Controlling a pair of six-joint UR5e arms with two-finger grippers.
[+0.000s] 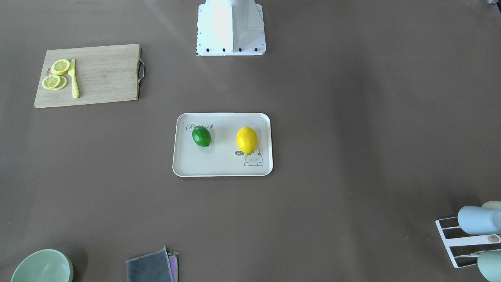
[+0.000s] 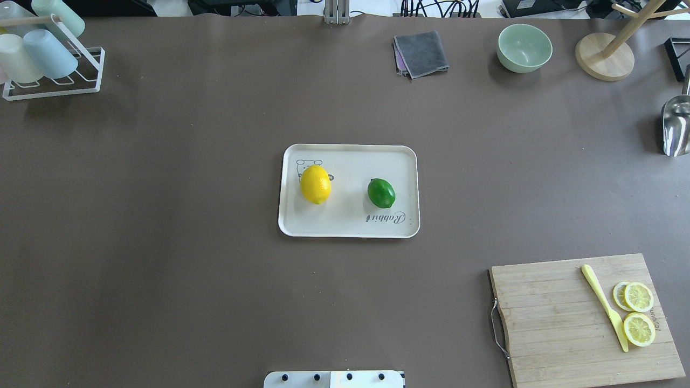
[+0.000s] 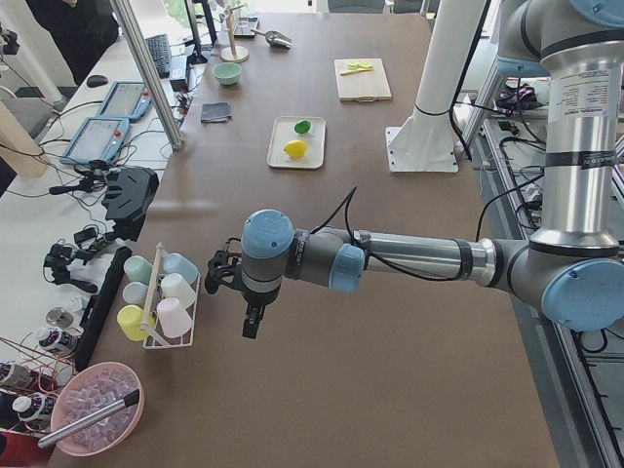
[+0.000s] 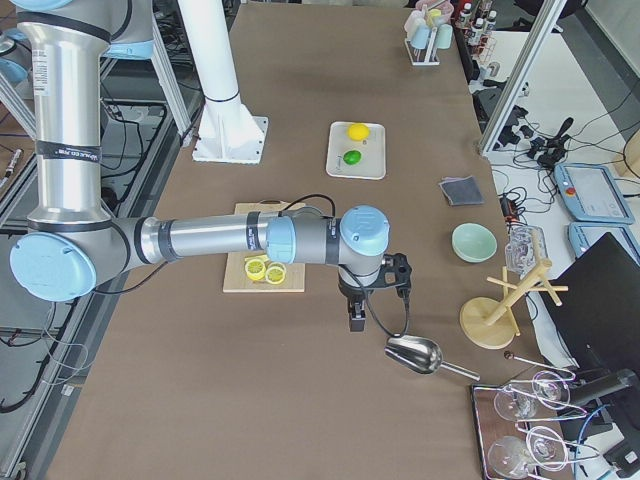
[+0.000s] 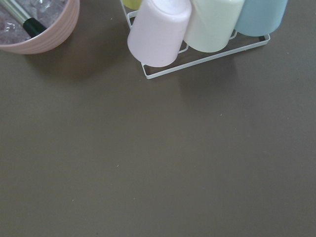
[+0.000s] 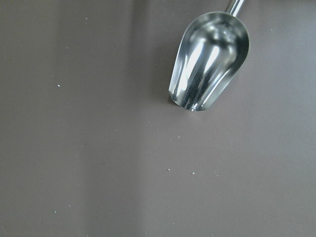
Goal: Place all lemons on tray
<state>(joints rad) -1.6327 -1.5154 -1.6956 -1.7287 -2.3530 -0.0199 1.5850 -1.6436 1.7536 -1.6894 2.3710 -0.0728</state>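
The cream tray [image 2: 345,226] with "Rabbit" lettering lies at the table's middle. The yellow lemon [image 2: 315,184] rests on its left half and the green lemon [image 2: 381,193] on its right half, apart from each other. In the front-facing view the yellow lemon [image 1: 247,140] and the green lemon [image 1: 201,136] also lie inside the tray [image 1: 223,166]. My left gripper [image 3: 252,327] hangs over the table far from the tray, beside the cup rack. My right gripper [image 4: 355,318] hangs near the metal scoop. I cannot tell whether either is open or shut.
A wooden cutting board [image 2: 555,328] with lemon slices and a yellow knife lies at the near right. A cup rack [image 2: 48,70] stands far left. A grey cloth [image 2: 422,53], green bowl [image 2: 524,47], wooden stand [image 2: 604,56] and metal scoop [image 2: 676,124] line the far right.
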